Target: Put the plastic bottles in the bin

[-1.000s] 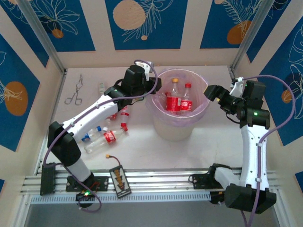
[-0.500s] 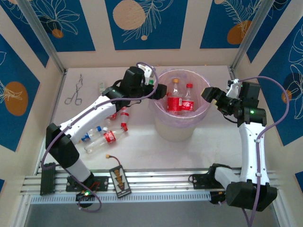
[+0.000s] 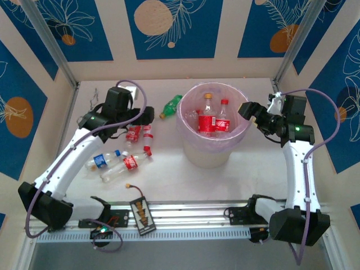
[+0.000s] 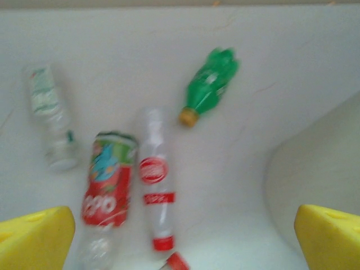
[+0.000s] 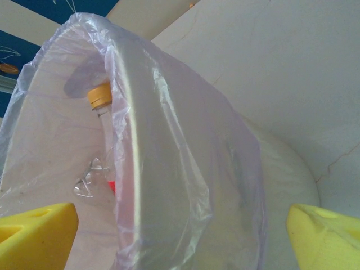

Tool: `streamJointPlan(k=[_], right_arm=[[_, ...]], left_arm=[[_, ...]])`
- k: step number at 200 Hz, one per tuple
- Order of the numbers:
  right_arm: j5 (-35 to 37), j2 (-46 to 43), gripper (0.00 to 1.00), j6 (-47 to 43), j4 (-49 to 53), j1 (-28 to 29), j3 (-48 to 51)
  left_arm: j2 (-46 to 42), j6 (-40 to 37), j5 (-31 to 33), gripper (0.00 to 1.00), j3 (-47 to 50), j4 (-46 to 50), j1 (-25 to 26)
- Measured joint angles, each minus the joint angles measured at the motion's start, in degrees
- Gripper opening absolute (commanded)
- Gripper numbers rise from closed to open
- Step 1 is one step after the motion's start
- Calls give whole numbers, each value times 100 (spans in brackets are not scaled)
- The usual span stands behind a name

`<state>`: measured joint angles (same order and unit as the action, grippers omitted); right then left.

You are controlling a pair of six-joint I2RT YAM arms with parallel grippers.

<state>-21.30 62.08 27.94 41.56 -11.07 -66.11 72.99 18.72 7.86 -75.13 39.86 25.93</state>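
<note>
1. Nearest to the arm bases, to the left of the bin [image 3: 203, 156] and in front of it, a blue-labelled bottle [image 3: 100, 161] and a red-labelled bottle [image 3: 130, 163] lie on the table [image 3: 247, 174], just beside each other.
2. A little farther, also left of the bin, a crushed red bottle [image 4: 107, 191] and a slim clear bottle [image 4: 156, 180] lie side by side.
3. The left gripper [image 3: 145, 116] hangs above these two bottles, left of the bin. It is released: its yellow fingertips [image 4: 34, 236] stand wide apart and nothing is between them.
4. The bin stands upright, lined with a pale lilac bag [image 5: 169, 169]. Inside it a yellow-capped bottle [image 3: 207, 118] and a red-capped bottle [image 3: 222, 119] stand with their red labels close together.
5. The right gripper [image 3: 247, 109] is just beside the right rim of the bin. Its jaws are spread wide and it grasps nothing.
6. Farthest, a green bottle [image 3: 170, 107] lies on the table near the left far side of the bin, with its cap pointing away from the bin. Further left from the bin, a pale bottle [image 4: 48, 112] with a green and white label lies apart from the others.
</note>
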Motion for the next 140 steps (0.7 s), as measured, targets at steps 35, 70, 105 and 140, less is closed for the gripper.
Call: streamJointPlan(k=[35, 70, 105, 140], right_arm=[[0, 37, 95, -42, -7, 11, 0], [-15, 20, 95, -50, 2, 15, 0], [-72, -146, 95, -146, 162, 11, -44], [-138, -284, 95, -304, 356, -35, -315]], left_arm=[[114, -144, 149, 100, 352, 175, -527], [879, -450, 144, 93, 352, -9, -754], [1836, -669, 31, 80, 352, -175, -848], [2273, -732, -96, 80, 352, -328, -933]])
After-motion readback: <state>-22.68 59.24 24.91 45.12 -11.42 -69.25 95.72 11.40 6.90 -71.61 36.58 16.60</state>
